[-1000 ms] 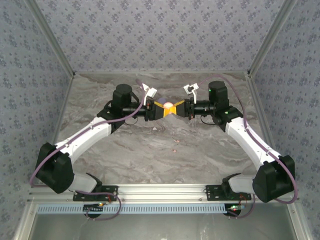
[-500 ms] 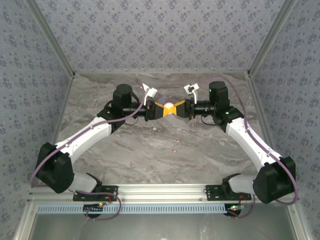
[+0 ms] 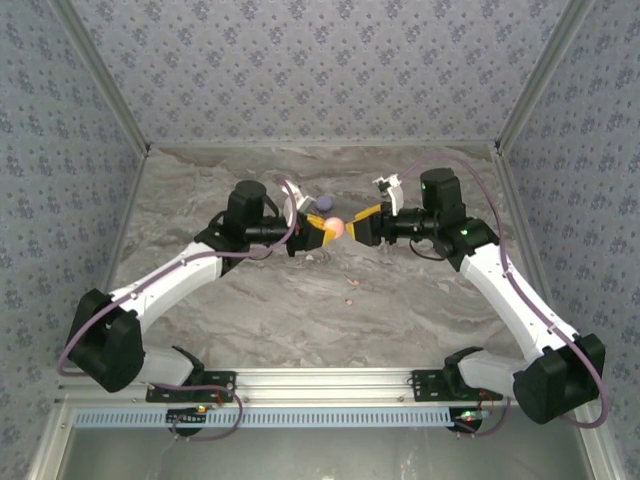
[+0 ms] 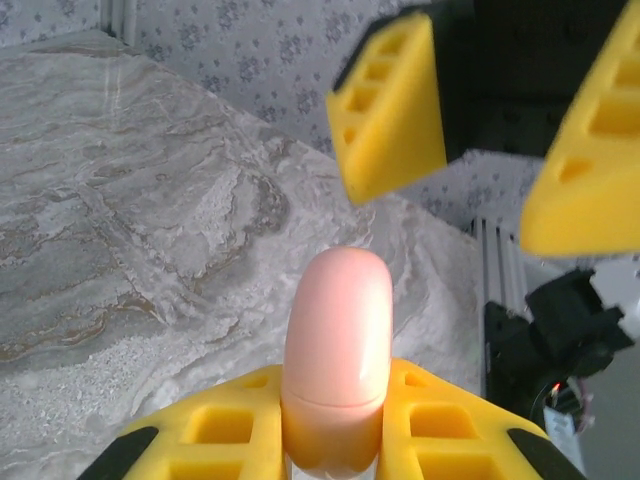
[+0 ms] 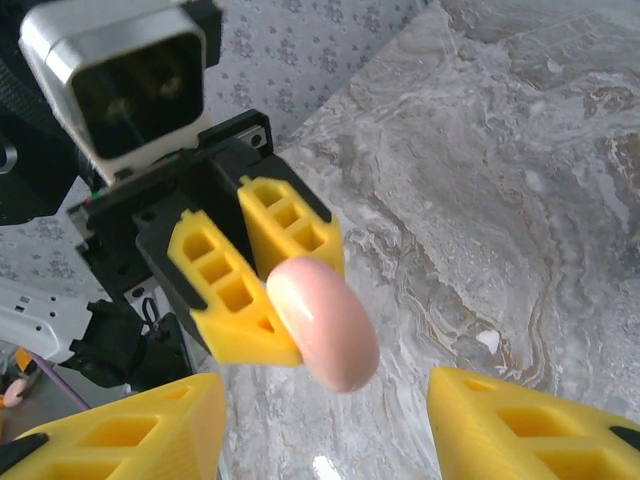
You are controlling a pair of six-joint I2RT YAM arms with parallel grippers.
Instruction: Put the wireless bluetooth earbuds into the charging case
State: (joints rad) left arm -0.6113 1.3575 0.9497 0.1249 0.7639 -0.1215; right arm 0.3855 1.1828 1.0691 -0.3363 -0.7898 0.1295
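The charging case (image 4: 338, 335) is a closed, rounded salmon-pink shell, held edge-on above the table. My left gripper (image 4: 335, 425) is shut on its lower part, with a yellow finger on each side. In the top view the pink case (image 3: 335, 226) hangs between the left gripper (image 3: 322, 233) and the right gripper (image 3: 358, 224). The right gripper (image 5: 325, 430) is open just short of the case (image 5: 322, 322), its fingers (image 5: 120, 430) wide apart and touching nothing. Two tiny pinkish earbuds lie on the marble nearer the arm bases.
A lilac round case (image 3: 323, 204) lies on the marble table (image 3: 250, 300) just behind the grippers. A small white speck (image 5: 487, 341) lies on the marble below the left gripper. Patterned walls close the back and both sides.
The right gripper has opened, let go of the pink case and drawn back slightly to the right. The left gripper has closed further on the case and now carries it alone.
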